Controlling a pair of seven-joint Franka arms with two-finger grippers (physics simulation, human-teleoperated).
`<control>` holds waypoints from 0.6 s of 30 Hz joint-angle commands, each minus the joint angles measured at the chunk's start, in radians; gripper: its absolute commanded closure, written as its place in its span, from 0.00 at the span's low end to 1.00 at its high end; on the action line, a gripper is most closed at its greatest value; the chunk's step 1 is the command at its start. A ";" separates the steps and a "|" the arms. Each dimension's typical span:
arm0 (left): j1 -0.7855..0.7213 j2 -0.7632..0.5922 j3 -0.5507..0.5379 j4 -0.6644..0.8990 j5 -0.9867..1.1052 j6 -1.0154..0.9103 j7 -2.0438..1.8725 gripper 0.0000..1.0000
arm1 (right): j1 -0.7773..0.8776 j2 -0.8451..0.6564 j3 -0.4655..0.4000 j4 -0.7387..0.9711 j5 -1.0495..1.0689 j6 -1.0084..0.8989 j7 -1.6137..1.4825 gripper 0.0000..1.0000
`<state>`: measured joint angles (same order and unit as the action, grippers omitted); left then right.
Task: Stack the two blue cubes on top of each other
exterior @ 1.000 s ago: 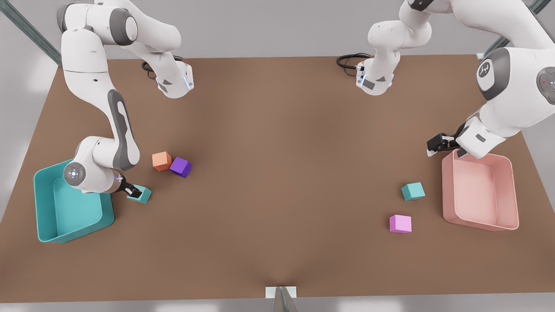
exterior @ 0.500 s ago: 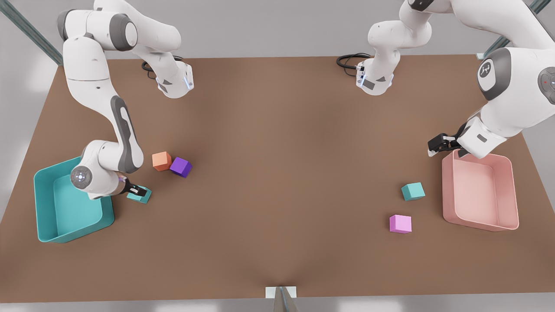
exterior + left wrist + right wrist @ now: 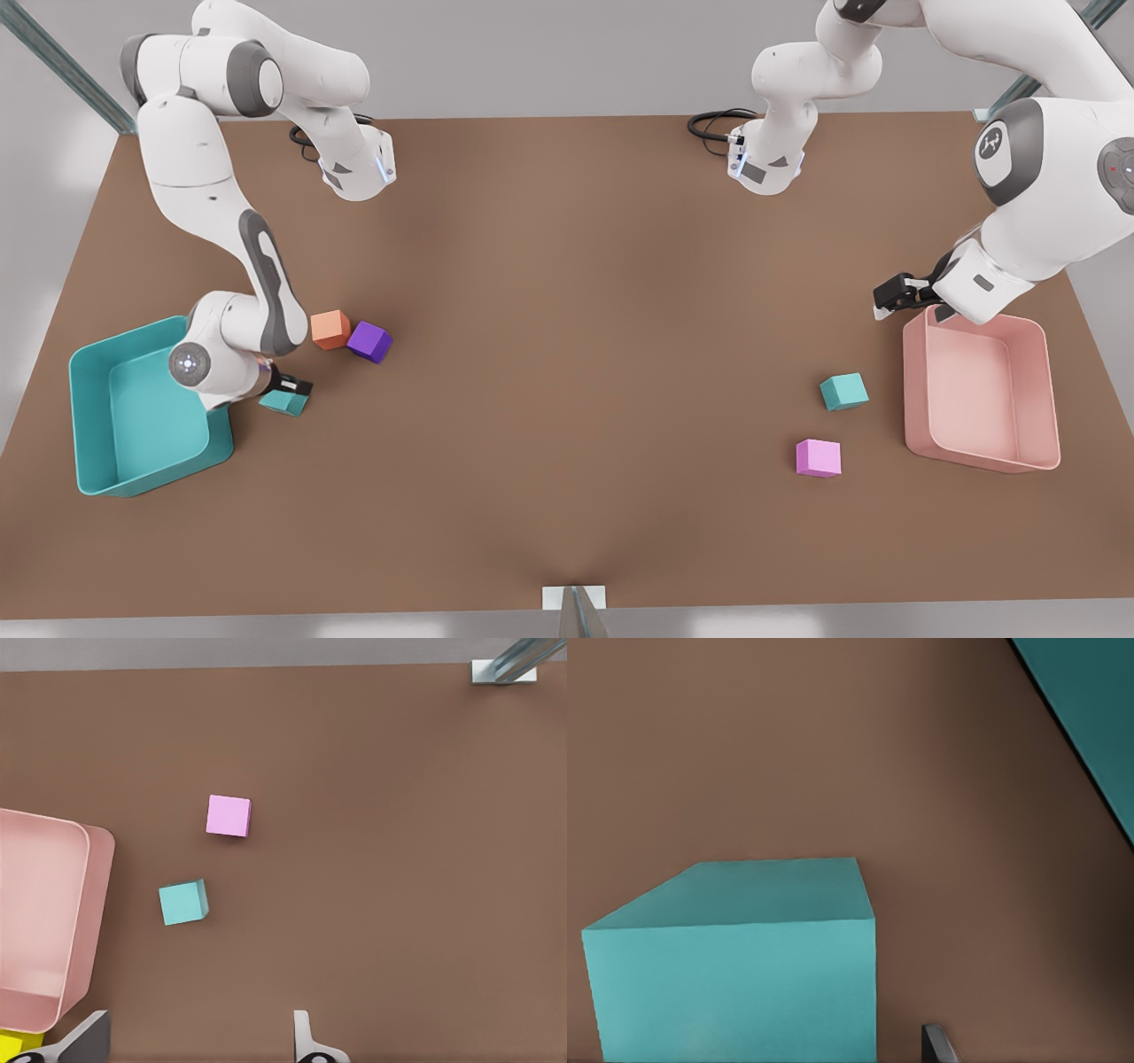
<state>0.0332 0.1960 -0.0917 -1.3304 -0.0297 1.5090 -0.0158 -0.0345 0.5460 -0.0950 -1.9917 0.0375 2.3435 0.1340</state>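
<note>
R gripper point(image 3: 297, 387) sits over blue cube point(image 3: 285, 404) beside teal bin point(image 3: 89, 425) at worktop's left edge; can't tell if clamped. Centre and seat before lifting. L gripper point(image 3: 889, 295), fingers apart, waits by pink bin point(image 3: 983, 461); second blue cube point(image 3: 843, 391) nearby.

Left wrist view looked down on the brown table point(image 3: 399, 859). Teal cube point(image 3: 182, 903) sat flat on it, just beside the pink bin point(image 3: 78, 904) but not touching. Pink cube point(image 3: 229, 815) lay near the teal one, small gap between them. Left gripper point(image 3: 199, 1041) fingertips were spread wide apart with nothing between. Yellow object point(image 3: 16, 1045) peeked by the bin's corner; metal post point(image 3: 505, 665) stood at the table edge.
</note>
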 commanded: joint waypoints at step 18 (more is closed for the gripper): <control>-0.001 0.000 0.000 -0.003 0.001 0.002 0.000 0.00 | 0.050 -0.179 0.299 0.267 -0.001 -0.328 -0.028 0.52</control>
<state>0.0317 0.1974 -0.0917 -1.3334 -0.0299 1.5101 -0.0155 0.0139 0.3736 0.1646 -1.7538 0.0657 2.1884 0.0620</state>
